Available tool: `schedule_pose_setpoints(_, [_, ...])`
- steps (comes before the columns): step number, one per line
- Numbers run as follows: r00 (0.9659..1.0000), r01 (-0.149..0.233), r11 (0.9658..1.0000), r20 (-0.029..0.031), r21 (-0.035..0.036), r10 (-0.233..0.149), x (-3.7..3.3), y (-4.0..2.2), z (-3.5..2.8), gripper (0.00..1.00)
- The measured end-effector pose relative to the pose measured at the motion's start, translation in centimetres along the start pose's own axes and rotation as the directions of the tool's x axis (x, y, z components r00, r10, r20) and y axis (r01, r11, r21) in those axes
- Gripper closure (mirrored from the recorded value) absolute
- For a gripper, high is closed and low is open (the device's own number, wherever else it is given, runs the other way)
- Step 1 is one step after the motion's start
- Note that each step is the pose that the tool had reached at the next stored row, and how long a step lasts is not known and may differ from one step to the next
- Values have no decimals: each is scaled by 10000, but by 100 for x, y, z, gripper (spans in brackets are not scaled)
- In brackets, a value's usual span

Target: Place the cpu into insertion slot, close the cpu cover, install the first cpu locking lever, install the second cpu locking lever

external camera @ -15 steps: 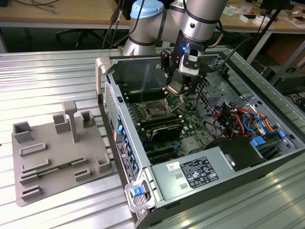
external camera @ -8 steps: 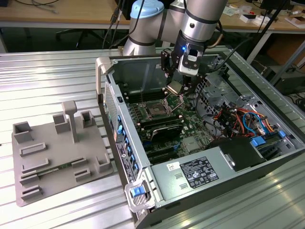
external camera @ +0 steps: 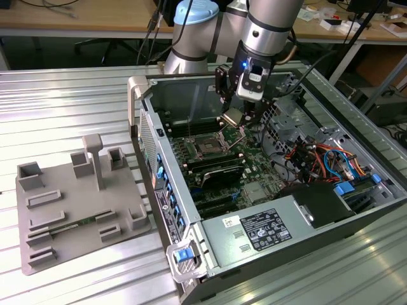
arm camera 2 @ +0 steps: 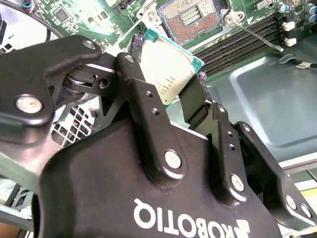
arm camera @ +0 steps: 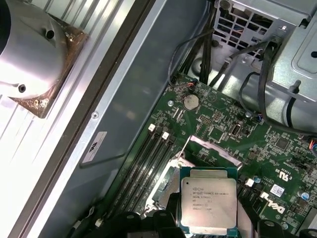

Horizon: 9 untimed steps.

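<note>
Cpu [external camera: 232,117], tilted, upper middle of the exterior view, clamped edge to edge between the two black fingers of the gripper [arm camera 2: 166,69], jaws closed only to the chip's width; metal top and green border plain in both wrist views. Beneath everything, ribbed metal table [external camera: 63,108], spanning the frame. On it, open computer case [external camera: 164,184], lying on its side, centre to lower right. Robot arm [external camera: 267,25], reaching down from the top edge into the case. Grey fixture plate [external camera: 70,216] with upright blocks, at the exterior view's left, close beside the case. Grey power supply box [external camera: 261,229], lower middle, inside the case. Green motherboard [external camera: 251,159], on the case floor. Insertion slot [external camera: 208,147], centre of frame, uncovered, below and slightly left of the held chip, chip clear of it. Cpu cover [arm camera: 218,151], swung up off the slot. Thin lever rod [arm camera 2: 257,35], just beside the slot.
</note>
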<state>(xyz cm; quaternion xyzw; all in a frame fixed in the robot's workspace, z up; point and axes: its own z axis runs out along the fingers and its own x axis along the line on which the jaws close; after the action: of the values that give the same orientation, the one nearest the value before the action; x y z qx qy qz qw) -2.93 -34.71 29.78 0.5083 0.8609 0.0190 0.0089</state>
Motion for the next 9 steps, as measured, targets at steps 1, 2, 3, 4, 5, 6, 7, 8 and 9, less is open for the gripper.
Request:
schedule_pose_setpoints(1, [10000, -44, 10000, 2, 0, 44, 0, 0, 0, 45])
schedule_pose_setpoints(2, [10000, -66, 10000, 3, 0, 66, 0, 0, 1, 45])
schedule_pose_setpoints(3, [10000, -88, 10000, 4, 0, 88, 0, 0, 1, 45])
schedule_pose_setpoints(4, [9999, -127, 9999, 5, -1, 127, 0, 0, 1, 45])
schedule_pose_setpoints(5, [9999, -150, 9999, 6, 0, 150, 0, 0, 1, 45])
schedule_pose_setpoints(6, [9998, -184, 9998, 7, 0, 184, 0, 0, 2, 45])
schedule_pose_setpoints(7, [9997, -242, 9997, 10, -1, 242, 0, 0, 2, 45])
schedule_pose_setpoints(8, [9996, -289, 9996, 12, -1, 289, 0, 0, 3, 45])
schedule_pose_setpoints(9, [9995, -319, 9995, 13, -1, 319, 0, 0, 3, 45])
